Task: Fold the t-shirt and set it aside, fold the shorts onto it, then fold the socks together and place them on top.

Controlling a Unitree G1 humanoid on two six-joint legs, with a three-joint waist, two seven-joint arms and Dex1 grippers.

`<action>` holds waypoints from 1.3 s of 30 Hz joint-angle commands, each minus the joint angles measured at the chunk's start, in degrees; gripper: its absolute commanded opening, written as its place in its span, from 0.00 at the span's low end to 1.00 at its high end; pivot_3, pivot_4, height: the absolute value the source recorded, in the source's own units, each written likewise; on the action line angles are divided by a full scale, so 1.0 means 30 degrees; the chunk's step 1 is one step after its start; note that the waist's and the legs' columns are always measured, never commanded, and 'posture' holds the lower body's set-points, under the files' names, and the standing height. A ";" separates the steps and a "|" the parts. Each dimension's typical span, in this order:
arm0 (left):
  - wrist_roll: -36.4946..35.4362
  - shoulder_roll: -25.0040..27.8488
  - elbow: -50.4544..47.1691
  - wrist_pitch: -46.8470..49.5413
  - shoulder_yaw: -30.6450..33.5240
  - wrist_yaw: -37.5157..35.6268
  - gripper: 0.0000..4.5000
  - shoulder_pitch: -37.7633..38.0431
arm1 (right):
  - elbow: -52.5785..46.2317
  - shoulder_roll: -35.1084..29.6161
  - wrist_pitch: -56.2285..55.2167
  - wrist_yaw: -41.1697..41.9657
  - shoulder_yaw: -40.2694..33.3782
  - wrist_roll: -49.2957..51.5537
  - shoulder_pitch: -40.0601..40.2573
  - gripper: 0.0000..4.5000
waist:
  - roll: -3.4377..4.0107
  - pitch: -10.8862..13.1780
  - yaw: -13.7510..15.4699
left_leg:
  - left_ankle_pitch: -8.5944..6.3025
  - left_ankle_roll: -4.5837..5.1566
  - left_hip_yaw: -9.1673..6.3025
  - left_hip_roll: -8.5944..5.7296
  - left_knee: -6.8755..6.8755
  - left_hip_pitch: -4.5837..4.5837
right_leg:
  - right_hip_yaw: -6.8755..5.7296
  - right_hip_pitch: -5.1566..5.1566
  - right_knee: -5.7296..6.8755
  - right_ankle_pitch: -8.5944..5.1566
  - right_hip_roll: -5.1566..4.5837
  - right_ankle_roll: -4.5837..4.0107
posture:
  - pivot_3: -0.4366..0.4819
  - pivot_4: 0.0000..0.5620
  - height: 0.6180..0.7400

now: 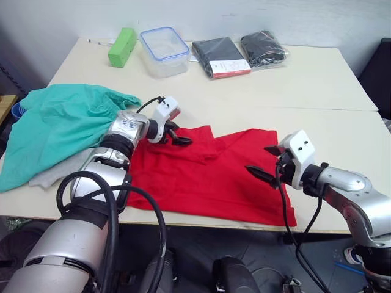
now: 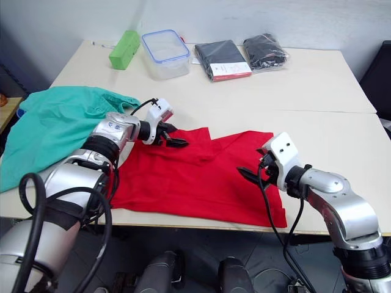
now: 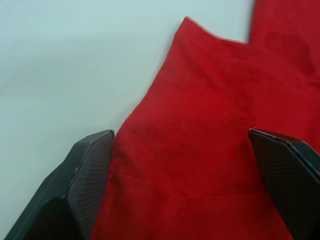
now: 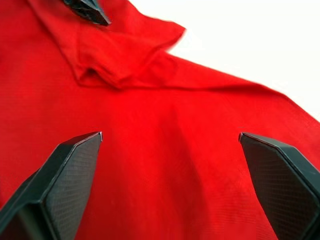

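Note:
The red t-shirt (image 1: pixel 208 177) lies spread on the table's front half, with a rumpled fold near its far edge. My left gripper (image 1: pixel 178 135) hovers open over the shirt's far left part, and its fingers (image 3: pixel 90 170) straddle red cloth next to bare table. Over the shirt's right side, my right gripper (image 1: pixel 261 160) is open as well, its fingers (image 4: pixel 70 170) wide apart above flat cloth. The teal-green shorts (image 1: pixel 61 125) lie bunched at the table's left end. Light grey cloth of the socks (image 1: pixel 55 174) pokes out from under the shorts.
At the table's (image 1: pixel 305 85) far side stand a green box (image 1: pixel 122 46), a clear lidded container (image 1: pixel 164 52) and two dark packaged garments (image 1: pixel 221 58) (image 1: pixel 264 47). The shirt's hem reaches close to the front edge.

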 commanded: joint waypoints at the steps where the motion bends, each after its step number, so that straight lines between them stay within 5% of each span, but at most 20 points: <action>1: 0.0685 -0.0325 0.0320 -0.0431 0.0271 0.0904 0.86 -0.0382 | -0.1544 -0.0060 0.0317 -0.0459 -0.1349 0.0258 0.0595 1.00 | 0.0000 0.0000 0.0003 | 0.0001 0.0001 -0.0002 -0.0001 -0.0001 0.0002 | -0.0001 0.0005 0.0001 0.0000 0.0000 0.0000 | 0.48 0.27 1.00; 6: 0.0890 -0.0402 0.0462 -0.0405 0.0823 0.0477 0.51 -0.0340 | -0.1071 -0.0274 0.0700 -0.1108 -0.2009 -0.0266 0.0630 1.00 | 0.0001 -0.0001 -0.0022 | 0.0003 0.0000 -0.0004 -0.0002 0.0007 0.0011 | -0.0005 0.0012 0.0014 0.0000 0.0011 0.0000 | 0.48 0.27 1.00; 13: 0.0465 0.0014 0.0322 -0.0554 0.2101 0.0245 0.00 -0.0497 | 0.3848 0.0494 0.1115 -0.2358 -0.0763 -0.1819 -0.3126 1.00 | -0.0003 0.0002 -0.0103 | 0.0025 0.0005 0.0002 -0.0005 0.0023 0.0011 | -0.0004 -0.0008 0.0066 0.0000 0.0009 0.0000 | 0.48 0.27 1.00; 26: -0.0613 0.1220 -0.0866 -0.0794 0.4377 -0.0380 0.00 -0.0362 | 1.7474 0.4187 -0.0411 -0.4410 0.1196 -0.5469 -1.2291 1.00 | -0.0003 0.0003 -0.0514 | 0.0063 -0.0044 -0.0009 -0.0021 -0.0004 -0.0052 | -0.0020 -0.0206 0.0401 0.0001 -0.0011 0.0002 | 0.48 0.27 1.00; 37: -0.1109 0.1362 -0.1467 -0.1264 0.4978 0.0338 0.00 -0.0017 | 2.2664 0.4903 0.0347 -0.4489 0.1014 -0.6378 -1.5265 1.00 | -0.0003 0.0002 -0.0679 | 0.0090 -0.0083 0.0007 -0.0007 -0.0051 -0.0066 | -0.0015 -0.0263 0.0451 0.0002 0.0004 0.0002 | 0.48 0.27 1.00; 39: -0.1192 0.1322 -0.1533 -0.1278 0.5020 0.0327 0.00 -0.0038 | 2.3284 0.4835 0.0539 -0.4247 0.0712 -0.6211 -1.5602 0.91 | -0.0003 0.0002 -0.0658 | 0.0091 -0.0083 0.0008 -0.0009 -0.0047 -0.0065 | -0.0013 -0.0263 0.0455 0.0001 0.0003 0.0001 | 0.48 0.27 1.00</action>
